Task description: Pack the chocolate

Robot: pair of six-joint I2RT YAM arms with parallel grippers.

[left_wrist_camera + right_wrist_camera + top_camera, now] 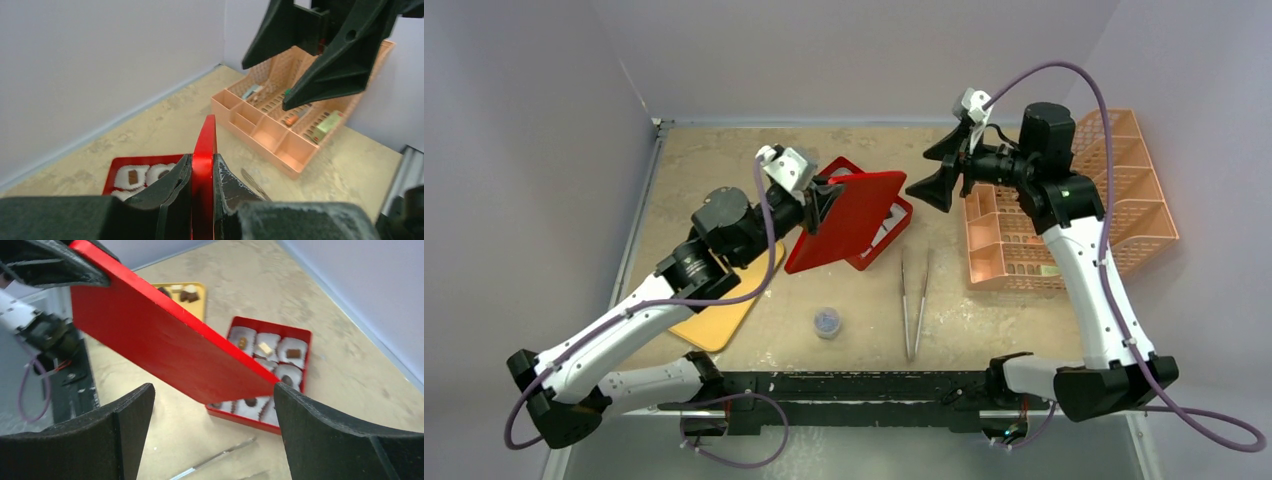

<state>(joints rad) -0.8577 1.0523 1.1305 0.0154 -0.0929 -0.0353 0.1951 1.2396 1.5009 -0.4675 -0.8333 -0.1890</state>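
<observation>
Left arm (624,335) and right arm (1089,285) are the same build: white shells on the long links, chunky black joints, black bases down at 7 and 5 o'clock. A purple cable (770,235) runs along each one up to a white wrist block (792,168). The fingers (230,185) are matte black wedges, and the left ones are scuffed grey at the tips.

place: lab cell | cue: plain walls (844,50) — boxed-in tabletop (1014,330)

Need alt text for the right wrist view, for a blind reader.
A red lid, gripped at its upper-left edge by the left gripper, tilts above an open red box whose white liners hold chocolate. The open jaws of the right gripper frame the bottom; a yellow tray lies beyond.
</observation>
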